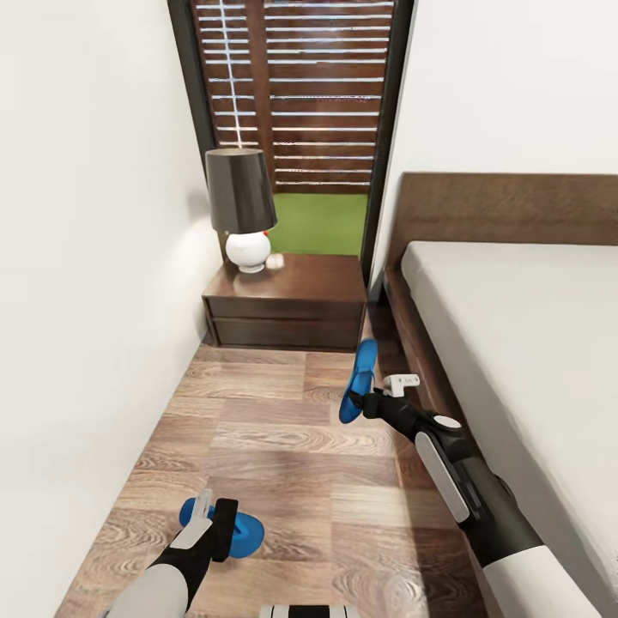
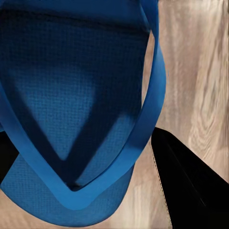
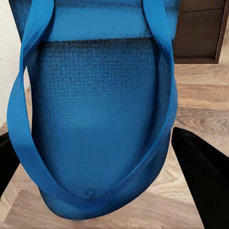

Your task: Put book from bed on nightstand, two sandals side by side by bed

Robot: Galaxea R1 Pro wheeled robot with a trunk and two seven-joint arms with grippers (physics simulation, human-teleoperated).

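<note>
The bed (image 1: 524,343) fills the right side of the head view, its light grey mattress in a dark wooden frame with the headboard (image 1: 515,206) against the white wall at the upper right. A brown wood-plank floor (image 1: 283,446) runs through the centre of the frame as a narrow aisle between the bed and the bare white wall (image 1: 77,257) on the left. At the top centre a tall black-framed window (image 1: 292,103) shows a slatted wooden fence above a patch of grass. Below it, closing the far end of the aisle, stands the nightstand (image 1: 287,305), dark brown with two drawer fronts, just beside the bed frame's corner. On its top at the left sits a lamp (image 1: 243,210) with a dark shade and a round white base, and a small white object (image 1: 275,261) lies just beside that base. The right gripper (image 1: 365,402), at centre right close by the bed frame, is closed on one blue sandal (image 1: 357,379), held on edge above the floor; in the right wrist view the sandal (image 3: 95,109) sits between the dark fingers (image 3: 202,176) with its strap facing the camera. At the lower left the left gripper (image 1: 215,525) is clamped on the other sandal (image 1: 245,532), low over the planks; the left wrist view shows that sandal (image 2: 71,109) close up beside a black finger (image 2: 186,186).
</note>
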